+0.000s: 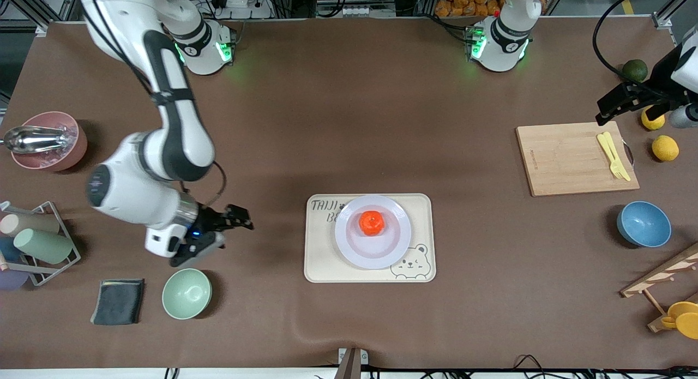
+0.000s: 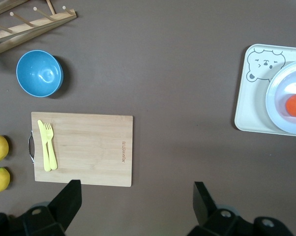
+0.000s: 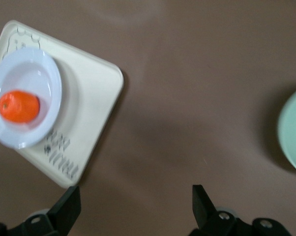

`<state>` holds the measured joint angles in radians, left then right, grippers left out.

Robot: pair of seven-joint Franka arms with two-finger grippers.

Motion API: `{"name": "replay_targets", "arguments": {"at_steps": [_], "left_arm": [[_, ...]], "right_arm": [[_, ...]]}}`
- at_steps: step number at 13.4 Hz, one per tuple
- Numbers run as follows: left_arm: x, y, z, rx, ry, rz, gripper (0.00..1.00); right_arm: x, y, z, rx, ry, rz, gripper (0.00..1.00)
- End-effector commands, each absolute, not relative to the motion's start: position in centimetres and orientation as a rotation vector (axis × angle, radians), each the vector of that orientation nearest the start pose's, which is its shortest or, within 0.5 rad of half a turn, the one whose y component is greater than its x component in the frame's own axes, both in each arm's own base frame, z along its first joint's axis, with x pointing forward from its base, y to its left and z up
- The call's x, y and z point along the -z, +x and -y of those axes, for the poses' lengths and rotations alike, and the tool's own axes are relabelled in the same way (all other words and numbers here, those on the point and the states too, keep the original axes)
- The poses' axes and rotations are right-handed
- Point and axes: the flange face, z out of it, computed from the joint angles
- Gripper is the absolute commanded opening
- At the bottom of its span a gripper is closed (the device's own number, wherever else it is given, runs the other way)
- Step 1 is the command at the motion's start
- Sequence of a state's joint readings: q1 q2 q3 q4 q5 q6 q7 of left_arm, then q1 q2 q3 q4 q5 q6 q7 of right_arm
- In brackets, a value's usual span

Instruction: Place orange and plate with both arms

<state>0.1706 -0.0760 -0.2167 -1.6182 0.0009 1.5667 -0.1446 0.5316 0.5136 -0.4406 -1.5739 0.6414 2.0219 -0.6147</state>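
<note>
Nearest the front camera, the green bowl sits on the bench just under the right gripper, whose jaws stand wide and hold nothing. It hangs well above bare bench, well apart from the tray, toward the right arm's end; judging by this, it is clear of the goods because its share is done.

Beside that gripper, toward the middle, the plate lies on the tray with the orange at its centre, so both things look placed.

Farther off, the left gripper hangs wide and empty over the edge of the cutting board, near the lemons, well apart from the plate; that arm waits.
</note>
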Motion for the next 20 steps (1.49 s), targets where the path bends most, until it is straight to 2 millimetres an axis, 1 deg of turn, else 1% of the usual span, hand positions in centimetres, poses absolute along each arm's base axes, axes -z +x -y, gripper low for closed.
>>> {"name": "replay_targets", "arguments": {"at_steps": [1, 2, 5, 6, 7, 8, 9, 11, 12, 13, 16, 17, 20], "left_arm": [[-64.8, 52.4, 3.2, 0.038, -3.137, 0.135, 1.00], [-64.8, 52.4, 3.3, 0.038, -3.137, 0.133, 1.00], [-64.8, 52.4, 3.4, 0.038, -3.137, 0.128, 1.00], [-64.9, 52.4, 3.5, 0.040, -3.138, 0.125, 1.00], [-65.2, 52.4, 3.6, 0.052, -3.138, 0.120, 1.00], [-65.9, 52.4, 3.7, 0.071, -3.139, 0.120, 1.00], [-66.0, 52.4, 3.7, 0.076, -3.141, 0.118, 1.00], [-66.1, 52.4, 3.8, 0.078, -3.144, 0.115, 1.00], [-66.1, 52.4, 3.8, 0.078, -3.147, 0.115, 1.00], [-66.1, 52.4, 3.9, 0.077, -3.149, 0.112, 1.00], [-66.2, 52.3, 3.9, 0.079, -3.152, 0.112, 1.00], [-66.6, 52.1, 4.0, 0.091, -3.154, 0.112, 1.00], [-66.5, 52.1, 4.1, 0.089, -3.152, 0.112, 1.00]], "right_arm": [[-42.0, 65.2, -7.9, 0.024, -2.763, 0.712, 1.00], [-44.0, 64.4, -5.1, -0.020, -2.794, 0.715, 1.00], [-50.3, 61.5, 1.0, -0.085, -2.825, 0.666, 1.00], [-52.8, 60.5, 2.0, -0.053, -2.853, 0.655, 1.00], [-54.9, 59.5, 2.3, -0.044, -2.892, 0.624, 1.00], [-57.0, 58.2, 2.6, -0.050, -2.951, 0.554, 1.00], [-58.6, 57.1, 2.2, -0.058, -2.998, 0.458, 1.00], [-60.3, 55.8, 1.5, -0.096, -3.103, 0.216, 1.00], [-61.1, 55.5, 1.5, -0.078, -3.144, 0.064, 1.00], [-61.5, 55.4, 1.6, -0.063, -3.151, -0.021, 1.00], [-61.7, 55.1, 2.7, -0.060, -3.144, -0.096, 1.00], [-63.1, 54.3, 2.8, -0.022, -3.133, -0.103, 1.00], [-63.7, 53.9, 2.5, -0.007, -3.133, -0.103, 1.00]]}}
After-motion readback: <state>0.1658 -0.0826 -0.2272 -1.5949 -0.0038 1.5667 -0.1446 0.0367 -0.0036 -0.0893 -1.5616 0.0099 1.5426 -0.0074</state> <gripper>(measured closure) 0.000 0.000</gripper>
